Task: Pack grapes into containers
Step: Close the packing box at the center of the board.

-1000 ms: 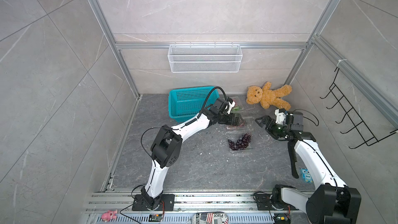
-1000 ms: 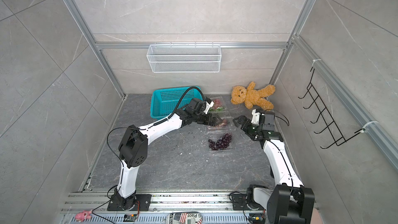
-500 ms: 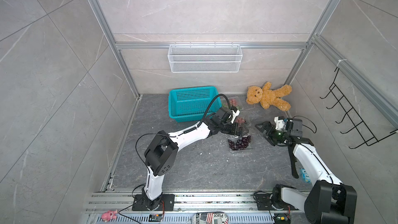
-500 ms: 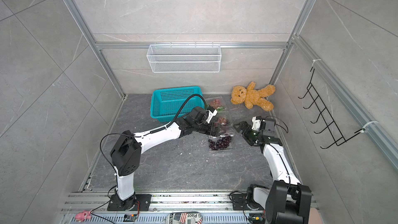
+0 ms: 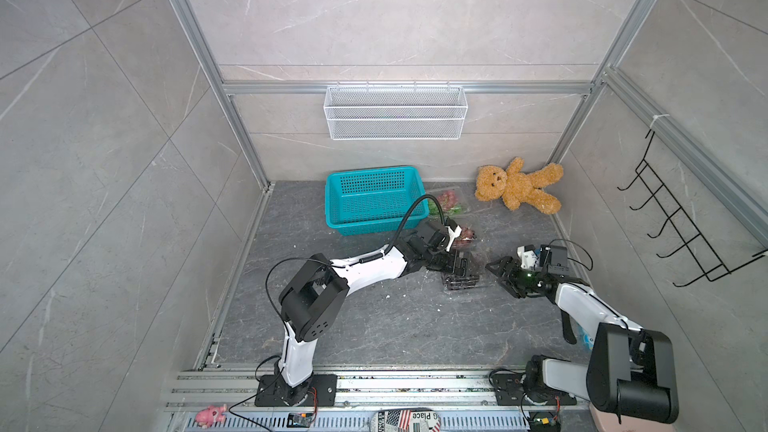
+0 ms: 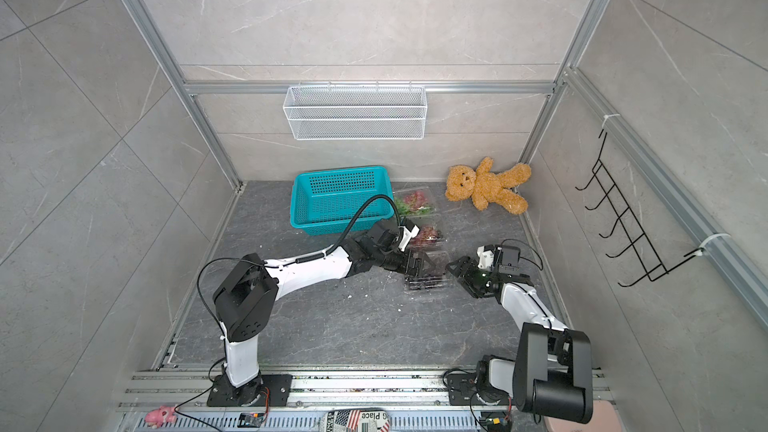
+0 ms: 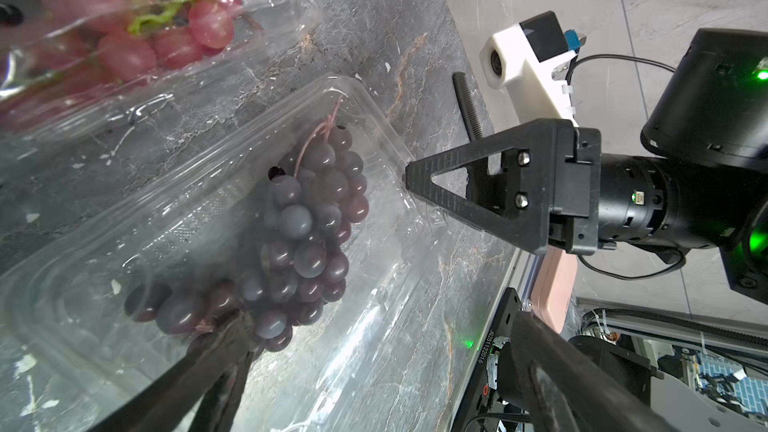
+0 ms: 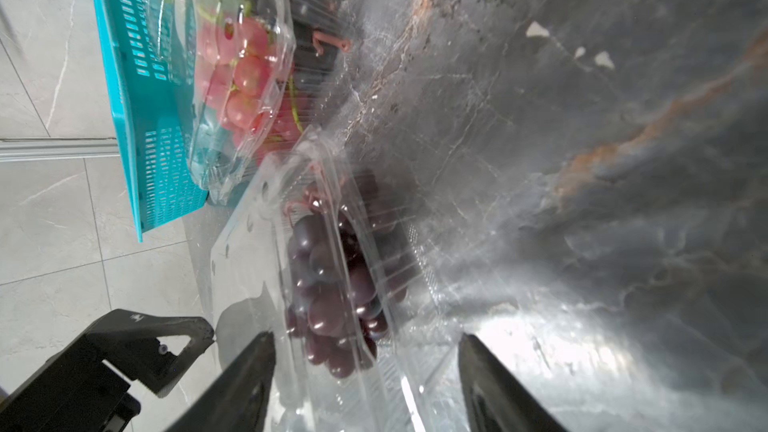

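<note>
Grapes (image 7: 303, 234) sit in the container (image 7: 104, 251); left gripper (image 5: 459, 270) and right gripper (image 5: 498, 276), both gaping, have arrived.

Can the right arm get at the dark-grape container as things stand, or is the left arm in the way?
Likely yes. The right gripper, jaws open, faces the end of the dark-grape container with nothing between them. The left gripper, open, sits at the opposite side, crowding but not blocking.

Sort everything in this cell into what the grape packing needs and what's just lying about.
Job: dark grapes in the near clamshell; pink grapes in the middle clamshell; red and green grapes in the far clamshell.
Lying about: teal basket; teddy bear; wire wall basket; small pink toy.
</note>
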